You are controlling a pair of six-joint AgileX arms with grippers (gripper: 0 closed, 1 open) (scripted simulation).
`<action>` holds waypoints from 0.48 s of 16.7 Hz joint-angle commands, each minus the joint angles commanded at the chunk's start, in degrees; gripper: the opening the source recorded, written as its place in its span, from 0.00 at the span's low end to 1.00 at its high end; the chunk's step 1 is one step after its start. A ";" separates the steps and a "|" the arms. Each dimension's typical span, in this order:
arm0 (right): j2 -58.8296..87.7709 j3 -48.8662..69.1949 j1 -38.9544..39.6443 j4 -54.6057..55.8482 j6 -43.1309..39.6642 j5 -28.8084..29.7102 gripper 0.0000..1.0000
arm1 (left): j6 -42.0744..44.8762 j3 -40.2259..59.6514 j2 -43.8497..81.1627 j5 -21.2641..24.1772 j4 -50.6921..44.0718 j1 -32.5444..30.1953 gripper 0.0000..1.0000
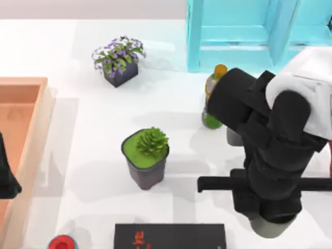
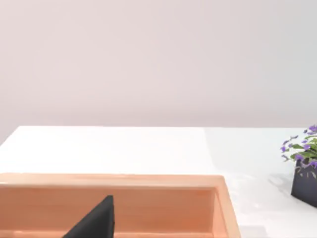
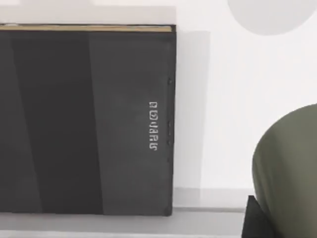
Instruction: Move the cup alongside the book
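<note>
Right gripper (image 1: 259, 210) is low over the table (image 1: 93, 176) near its front edge, at the table's right side. The cup (image 1: 270, 230) peeks out pale grey under my wrist, just right of the book (image 1: 171, 236) but apart from it. In the right wrist view the cup (image 3: 290, 168) bulges close to the lens and a dark part of my gripper sits against it, with the book (image 3: 89, 124) lying flat just beside. Cannot tell whether my fingers are pinching the cup or spread; the arm hides them.

Left gripper (image 1: 6, 179) is parked over the wooden tray (image 1: 32, 129) at the table's left, finger state not readable either.

My guess is the placing step, nearly done.

Risks:
- If the cup is not square to the table on release, it could tip or roll.
- Drifting left would land the cup on the book's cover or nudge the book.
- The arm is bulky, and the green bottle (image 1: 211, 93) stands right behind it, so a careless pull-back could knock that over.
- The potted succulent (image 1: 148, 155) is well apart, so low risk.
</note>
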 joint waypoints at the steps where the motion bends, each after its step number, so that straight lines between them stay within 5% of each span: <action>1: -0.12 0.03 0.55 0.39 0.92 -0.07 0.00 | 0.00 0.00 0.00 0.00 0.00 0.00 1.00; 8: 0.01 -0.30 0.48 0.65 1.29 -0.15 0.00 | 0.00 0.00 0.00 0.00 0.00 0.00 1.00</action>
